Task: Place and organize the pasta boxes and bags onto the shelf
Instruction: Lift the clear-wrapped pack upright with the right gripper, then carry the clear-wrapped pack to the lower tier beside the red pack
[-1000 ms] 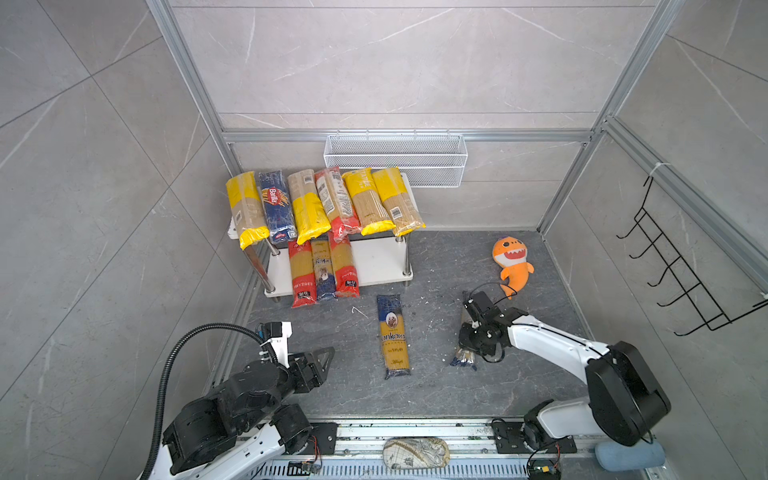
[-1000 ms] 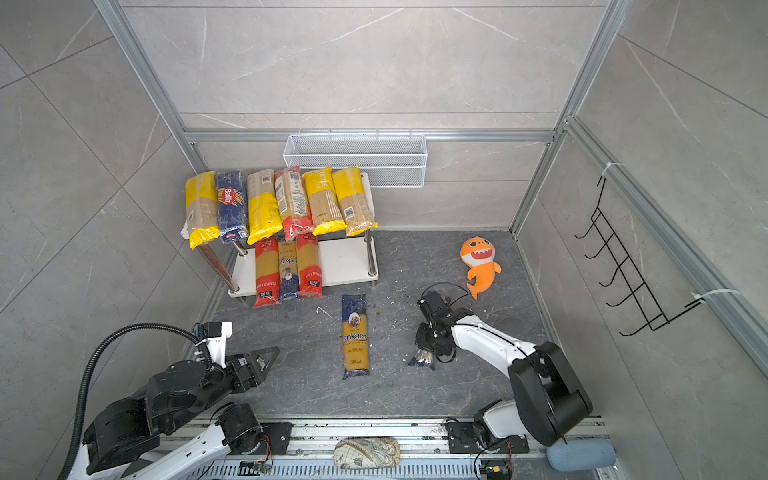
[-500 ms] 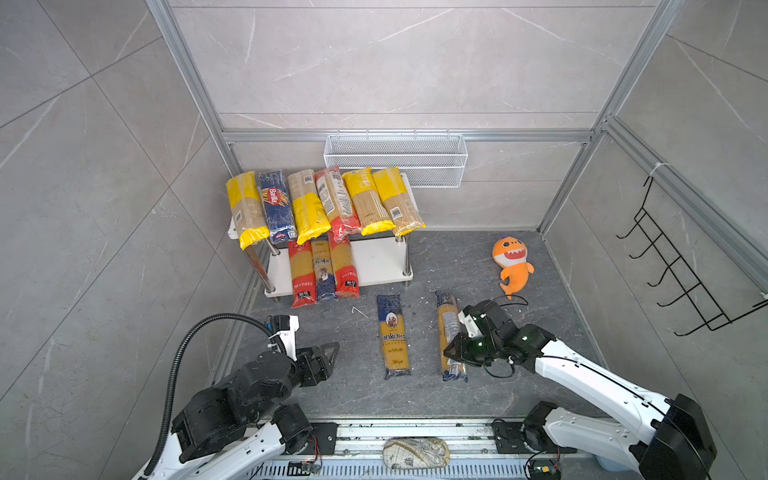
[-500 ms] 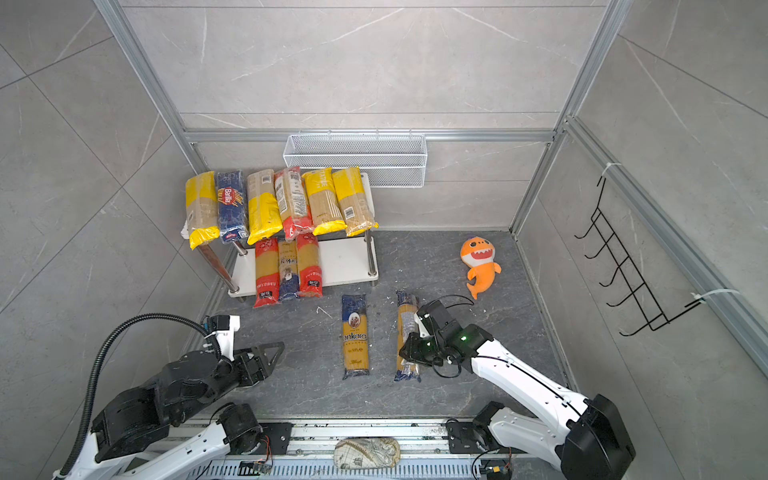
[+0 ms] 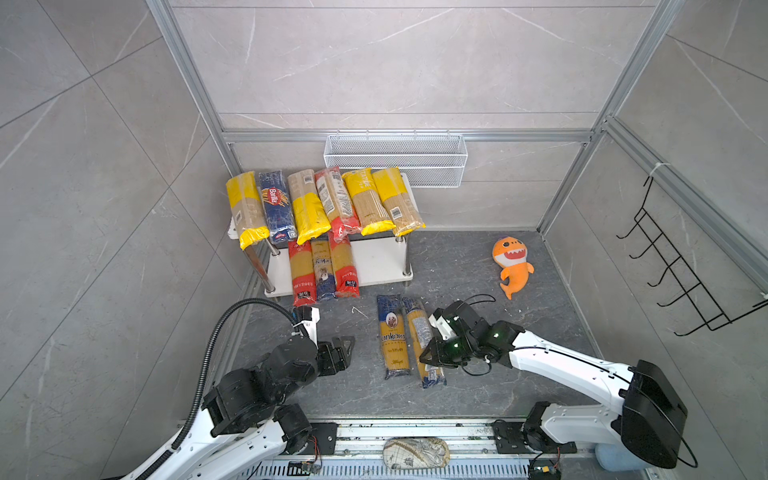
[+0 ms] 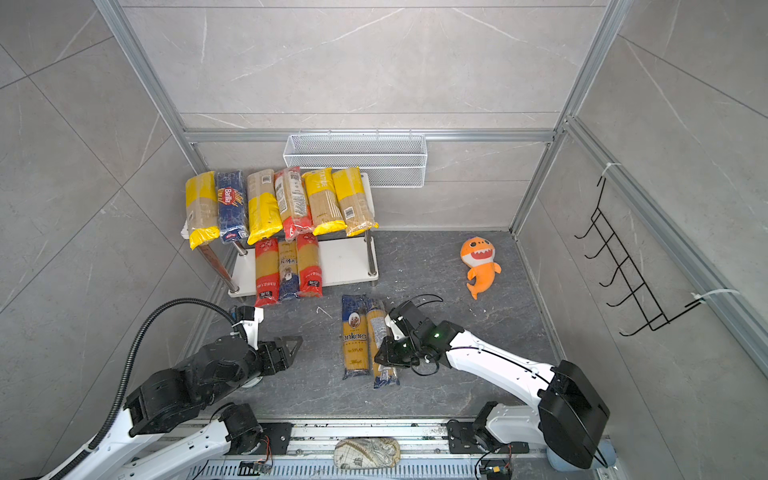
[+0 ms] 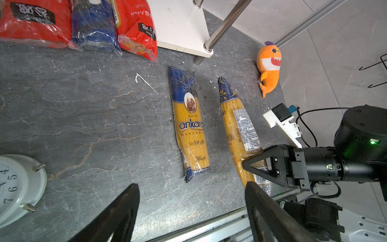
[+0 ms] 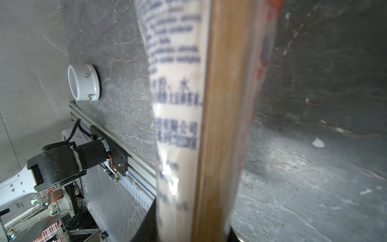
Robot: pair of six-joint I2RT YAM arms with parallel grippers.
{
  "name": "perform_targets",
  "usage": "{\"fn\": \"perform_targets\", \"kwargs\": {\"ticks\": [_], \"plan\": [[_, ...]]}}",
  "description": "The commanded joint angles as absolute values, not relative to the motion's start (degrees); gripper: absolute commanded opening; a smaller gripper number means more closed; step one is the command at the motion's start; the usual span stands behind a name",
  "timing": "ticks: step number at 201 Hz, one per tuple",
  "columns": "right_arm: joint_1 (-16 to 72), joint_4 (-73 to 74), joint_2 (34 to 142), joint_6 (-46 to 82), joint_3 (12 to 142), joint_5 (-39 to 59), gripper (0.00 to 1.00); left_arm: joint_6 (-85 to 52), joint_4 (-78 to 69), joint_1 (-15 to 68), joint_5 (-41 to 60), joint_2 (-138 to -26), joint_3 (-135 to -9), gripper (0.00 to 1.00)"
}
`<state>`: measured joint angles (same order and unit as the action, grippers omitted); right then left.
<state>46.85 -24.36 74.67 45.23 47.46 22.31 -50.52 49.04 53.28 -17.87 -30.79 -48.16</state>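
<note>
Your left gripper (image 5: 344,347) is hovering well above the dark floor (image 5: 465,395) at the left, its jaws standing wide apart and gripping nothing; in the left wrist view a white clock (image 7: 14,186) is lying on the floor beside it. Behind it the shelf (image 5: 382,262) is standing against the back left corner. Six packs (image 5: 307,208) are lying side by side across its top board with their near ends hanging over the front edge, and three packs (image 5: 324,270) are sitting together on the left part of its lower board, leaving the right part bare. In front of the shelf, near the middle of the floor, the Ankara pack (image 5: 390,336) is lying flat, pointing at the shelf. Just to its right a second pack (image 5: 417,328) is almost parallel, and your right gripper (image 5: 429,358) is clamping it near its near end, jaws closed on the bag; that end is clear of the floor. Well to the right, the plush shark (image 5: 513,266) is lying on its own.
</note>
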Motion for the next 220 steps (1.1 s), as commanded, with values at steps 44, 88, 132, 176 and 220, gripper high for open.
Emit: {"fn": "perform_targets", "kwargs": {"ticks": [44, 88, 132, 176, 220], "plan": [[47.35, -15.22, 82.81, 40.17, 58.68, 25.58, 0.00, -51.69, 47.11, 53.44, -20.56, -29.04, -46.08, 0.82], [47.40, -15.41, 90.36, 36.83, 66.13, 25.76, 0.00, -52.63, 50.37, 53.44, -21.37, -27.63, -46.23, 0.83], [47.33, -16.66, 98.94, 33.65, 76.57, 25.84, 0.00, -53.43, 52.82, 53.44, -23.01, -24.37, -46.22, 0.83], [46.67, -15.02, 107.30, 31.33, 85.30, 26.33, 0.00, -54.23, 55.50, 53.44, -23.90, -22.43, -46.88, 0.83], [45.06, -14.13, 114.41, 28.73, 92.53, 24.25, 0.00, -55.12, 59.08, 53.44, -25.14, -20.28, -47.98, 0.83]]}}
